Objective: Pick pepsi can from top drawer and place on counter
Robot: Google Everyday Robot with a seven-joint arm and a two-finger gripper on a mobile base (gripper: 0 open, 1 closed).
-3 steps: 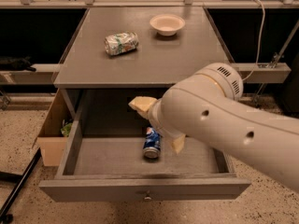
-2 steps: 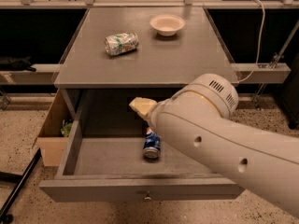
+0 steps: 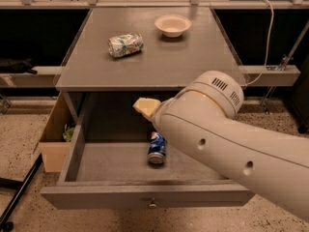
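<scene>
Tool (image 3: pixel 146 106): only a pale cream tip shows past the bulky white arm (image 3: pixel 227 144). It sits low in front of the counter's front edge, over the open top drawer (image 3: pixel 72 153). Wide or narrow: wide, though the arm hides the rest. The part that shows carries nothing. Pepsi can (image 3: pixel 157 149): just below the tool and nearer the drawer front, on the drawer floor about mid-width. It appears to lie on its side with a silver end toward the front panel, clear of the visible tip. Step in hand, by my reading: the reach down into the drawer for the grasp. Pick not yet made, placing not yet begun. Next move calls for lowering the tool onto the can, closing across its round body so it does not roll, then lifting clear of the drawer walls and the counter's overhang. Counter (image 3: pixel 159 66): above and behind the tool, flat grey top with worn edges. A crushed silver-green can (image 3: pixel 125 45) lies toward its left. A pale bowl (image 3: pixel 173 25) stands far back, slightly right of the tool. There is bare grey between them and along the front, room enough for the can. Small metal knob (image 3: pixel 152 204) on the drawer front, well below the tool. Brown cardboard box (image 3: pixel 53 144) to the tool's left, against the cabinet side, with something green inside. Speckled floor (image 3: pixel 19 129); a grey cable (image 3: pixel 268 37) hangs far right; dark space beyond the counter.
</scene>
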